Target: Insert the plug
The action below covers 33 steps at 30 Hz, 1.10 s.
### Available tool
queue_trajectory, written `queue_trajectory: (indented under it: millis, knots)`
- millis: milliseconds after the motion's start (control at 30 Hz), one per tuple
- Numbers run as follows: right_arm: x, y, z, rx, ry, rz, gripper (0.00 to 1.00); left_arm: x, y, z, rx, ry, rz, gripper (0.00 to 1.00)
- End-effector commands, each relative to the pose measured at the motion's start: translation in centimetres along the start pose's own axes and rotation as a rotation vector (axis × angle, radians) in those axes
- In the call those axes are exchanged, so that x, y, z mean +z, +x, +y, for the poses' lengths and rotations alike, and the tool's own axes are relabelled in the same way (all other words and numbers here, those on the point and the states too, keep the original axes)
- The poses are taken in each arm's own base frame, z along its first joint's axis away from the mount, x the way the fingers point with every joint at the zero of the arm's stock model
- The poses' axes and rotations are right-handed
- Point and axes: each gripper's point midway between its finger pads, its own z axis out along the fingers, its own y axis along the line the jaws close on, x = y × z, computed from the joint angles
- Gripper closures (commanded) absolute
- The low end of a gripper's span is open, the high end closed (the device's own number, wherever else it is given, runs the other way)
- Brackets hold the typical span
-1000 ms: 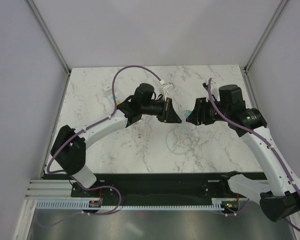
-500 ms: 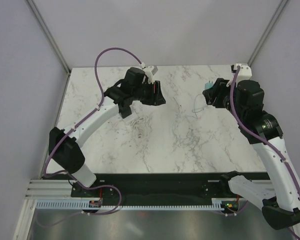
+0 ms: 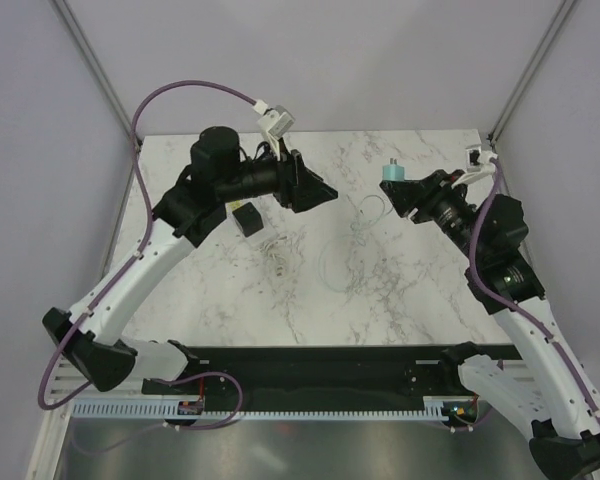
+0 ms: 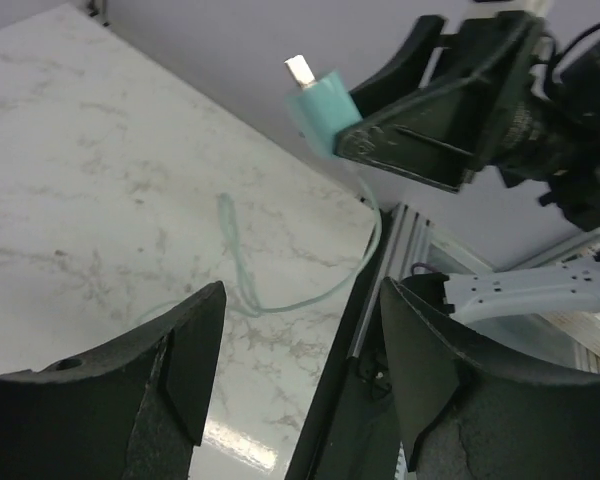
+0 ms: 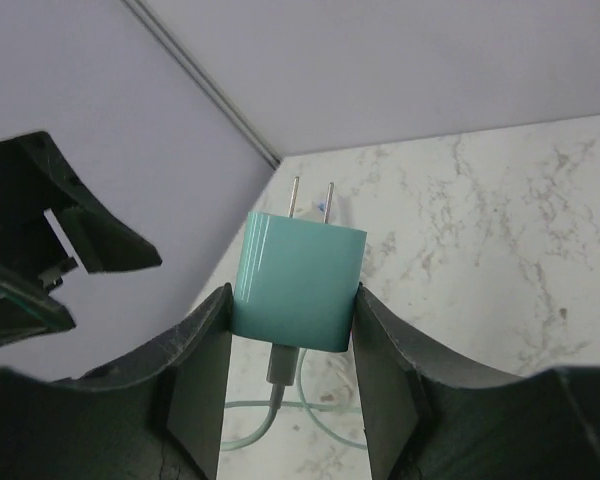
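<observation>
Holding the plug [image 5: 298, 280], prongs outward, between right fingers [image 5: 195, 380], aloft and well right of the block [image 3: 247, 218] on the bench [image 3: 400, 290]; left fingers [image 4: 180, 370] wide, empty; risk: trailing cable [image 4: 242, 290] tugging the plug askew.

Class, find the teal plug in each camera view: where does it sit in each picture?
Top external: the teal plug sits upper right of centre, held by the right gripper.
Left wrist: the teal plug is top centre, prongs up-left.
Right wrist: the teal plug fills the centre, prongs up.
Shared landmark: its teal cable.
</observation>
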Motion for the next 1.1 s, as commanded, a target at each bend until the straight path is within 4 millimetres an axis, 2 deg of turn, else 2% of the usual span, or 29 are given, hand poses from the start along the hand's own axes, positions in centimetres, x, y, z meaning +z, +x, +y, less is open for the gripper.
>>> queue_trajectory:
  millis: [0, 33, 167, 233, 367, 533, 767, 867, 967, 1000, 1033, 1067]
  knots:
    - [-2.1, -6.3, 3.8, 0.281, -0.144, -0.304, 1.0, -1.0, -1.7, -4.9, 0.061, 0.244, -0.131, 0.29]
    - [-1.8, -5.2, 2.8, 0.34, -0.132, -0.309, 1.0, -0.6, -1.0, -4.6, 0.059, 0.242, -0.124, 0.29]
    - [-1.3, -4.7, 1.9, 0.482, -0.121, -0.328, 1.0, 0.9, -0.1, -4.6, 0.086, 0.235, -0.107, 0.29]
    - [-1.2, -4.4, 1.4, 0.518, -0.102, -0.332, 1.0, 1.7, 0.2, -5.2, 0.104, 0.241, -0.104, 0.29]
    - [-1.1, -4.0, 0.7, 0.544, -0.074, -0.335, 1.0, 3.3, 0.1, -5.8, 0.179, 0.212, -0.125, 0.27]
    - [-0.6, -2.8, -0.2, 0.539, -0.034, -0.299, 1.0, 5.0, 0.1, -6.2, 0.178, 0.225, -0.109, 0.27]
    - [-0.9, -1.9, -0.7, 0.58, -0.014, -0.285, 1.0, 8.0, 1.2, -7.0, 0.198, 0.237, -0.077, 0.31]
    - [-0.9, -1.5, -0.8, 0.586, -0.007, -0.277, 1.0, 8.5, 1.3, -7.5, 0.207, 0.253, -0.073, 0.39]
    - [-0.9, -1.1, -1.1, 0.582, 0.004, -0.268, 0.99, 8.5, 1.9, -8.5, 0.207, 0.319, -0.047, 0.69]
    - [-1.0, -0.9, -1.2, 0.577, 0.007, -0.263, 0.92, 8.2, 2.1, -8.9, 0.207, 0.334, -0.039, 0.89]
    - [-1.0, -0.7, -1.2, 0.562, 0.003, -0.258, 0.88, 8.0, 2.2, -9.1, 0.204, 0.346, -0.03, 0.97]
    - [-1.1, -0.5, -0.9, 0.552, -0.01, -0.248, 0.85, 7.8, 2.4, -9.1, 0.206, 0.346, -0.025, 0.98]
